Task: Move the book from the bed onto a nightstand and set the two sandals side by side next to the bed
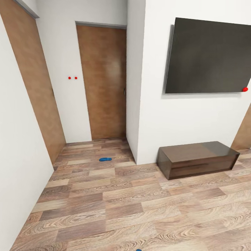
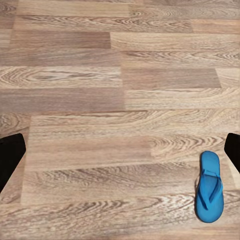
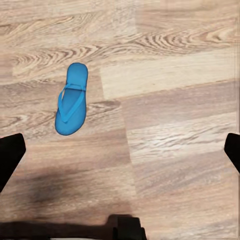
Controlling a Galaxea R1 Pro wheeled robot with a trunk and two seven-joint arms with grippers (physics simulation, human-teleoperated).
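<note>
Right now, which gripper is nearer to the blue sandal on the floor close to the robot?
Probably right. The sandal lies well below and off to the right of the left gripper; for the right gripper it lies closer in, ahead of the open fingers.

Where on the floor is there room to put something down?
Bare planks run from the far blue sandal near the wooden door across to the low dark cabinet under the wall screen. It gets narrow in the doorway nook. Another sandal lies below, between the two arms.

Bright blue flat sandal (image 1: pixel 105 159) on wood-plank floor (image 1: pixel 122 209) centre-left of frame, before brown wooden door (image 1: pixel 103 83); low dark-brown cabinet (image 1: pixel 197 158) right, under wall-mounted dark screen (image 1: pixel 207 57).
</note>
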